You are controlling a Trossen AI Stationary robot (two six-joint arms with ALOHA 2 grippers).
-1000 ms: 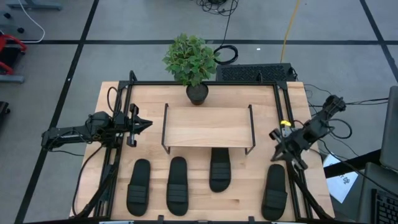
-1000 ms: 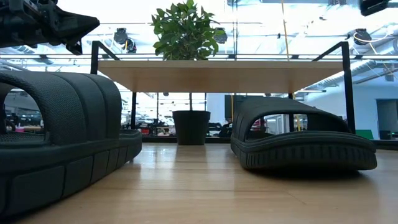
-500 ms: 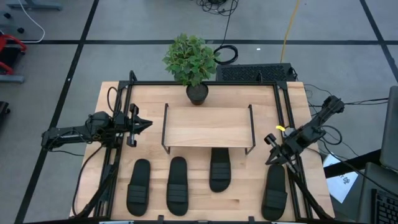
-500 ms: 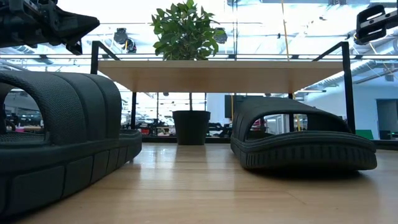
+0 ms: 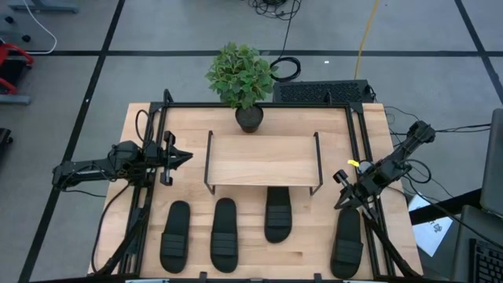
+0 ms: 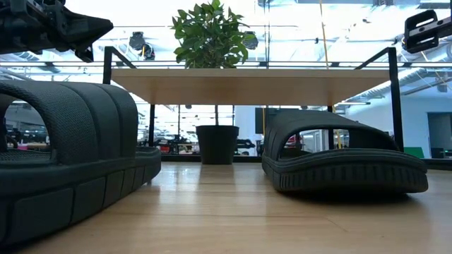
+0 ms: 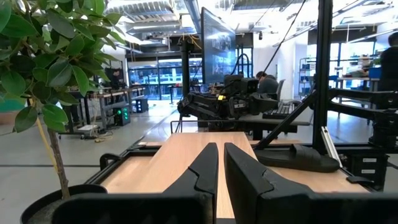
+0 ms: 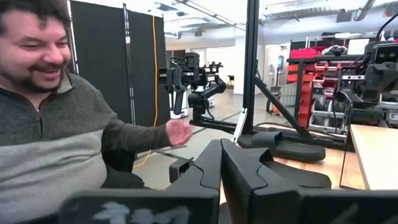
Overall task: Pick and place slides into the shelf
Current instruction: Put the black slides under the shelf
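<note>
Right gripper point(image 5: 343, 194) closed, empty, above rightmost slide point(image 5: 346, 241). Left gripper point(image 5: 179, 156) closed, idle beside shelf point(image 5: 262, 160). Risk: descending closed shoves slide instead of gripping strap.

From above, the worktop point(image 5: 259, 236) is lit evenly and brightly, with only faint, soft shadows beside the slides point(image 5: 224, 234). At table height, ceiling lights and windows behind blow out to white glare, leaving the plant point(image 6: 212, 32) and the near slide point(image 6: 63, 162) dark; that slide is large and slightly soft. Both wrist views are sharp in the distance, their near fingers blurred.
</note>
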